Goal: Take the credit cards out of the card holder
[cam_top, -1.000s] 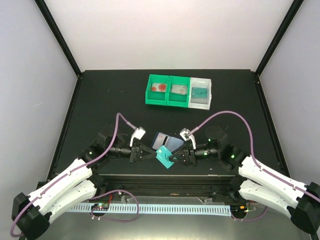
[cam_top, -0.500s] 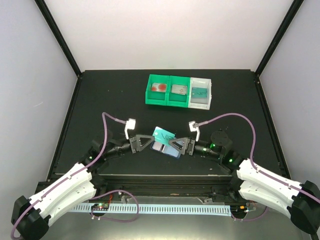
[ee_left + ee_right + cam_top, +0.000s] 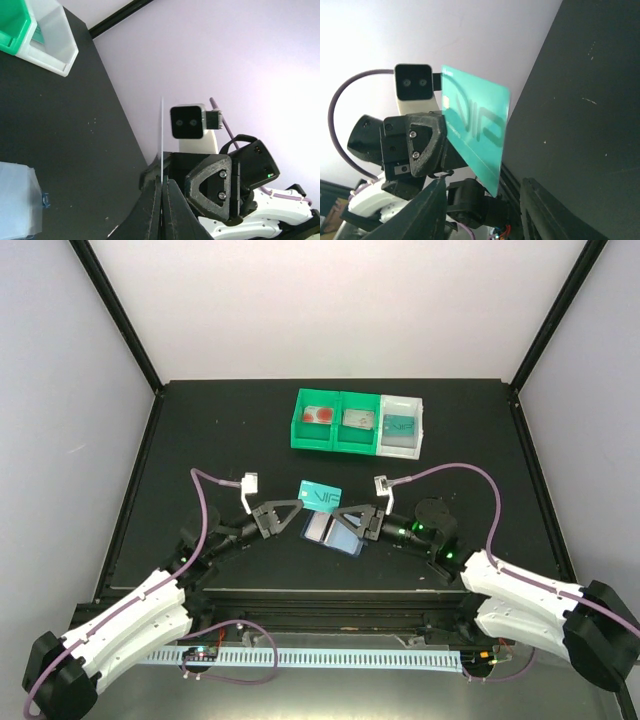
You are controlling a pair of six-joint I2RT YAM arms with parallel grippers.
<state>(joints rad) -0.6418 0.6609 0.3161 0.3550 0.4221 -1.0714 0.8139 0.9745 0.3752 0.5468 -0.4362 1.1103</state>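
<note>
Your left claw (image 3: 299, 506) is clamped tight on the teal card (image 3: 320, 497), lifted clear of the holder (image 3: 338, 536), which lies open on the table (image 3: 200, 440). Your right claw (image 3: 485, 196) stands part open, gripping nothing. 3 more cards (image 3: 323, 416) lie in the trays (image 3: 296, 436).

My left gripper (image 3: 300, 505) pinches the teal card (image 3: 320, 497) by its left edge, just beyond the card holder (image 3: 336, 534). My right gripper (image 3: 343, 522) sits over the holder's right part. Well beyond the holder stand a green tray (image 3: 298, 430) and a white tray (image 3: 418, 428), with cards inside.
</note>
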